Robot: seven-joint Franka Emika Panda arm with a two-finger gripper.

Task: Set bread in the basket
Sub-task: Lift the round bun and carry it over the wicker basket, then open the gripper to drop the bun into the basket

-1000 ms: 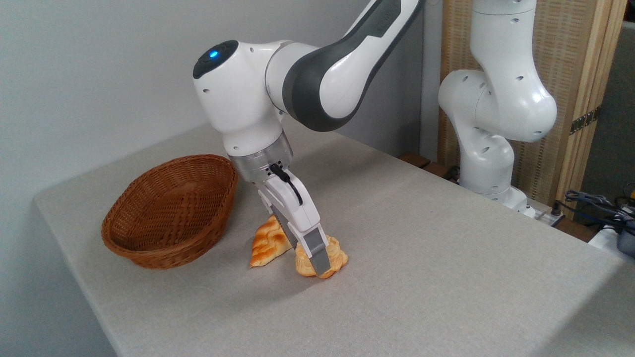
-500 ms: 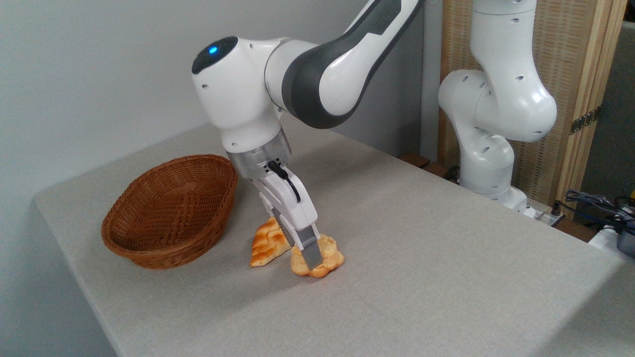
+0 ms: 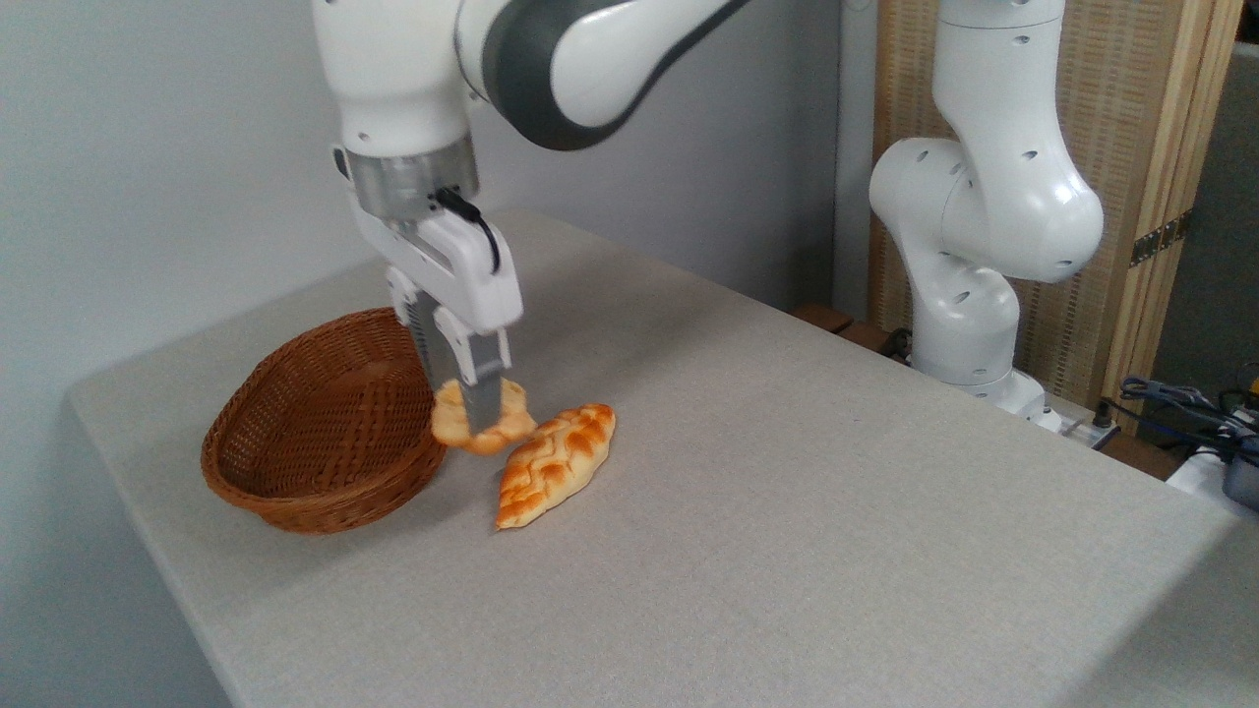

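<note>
One small bread hangs pinched in the gripper just beside the basket rim, so the arm should keep it high, carry it over the rim to the basket's empty middle, away from the braided loaf, then let go.
</note>
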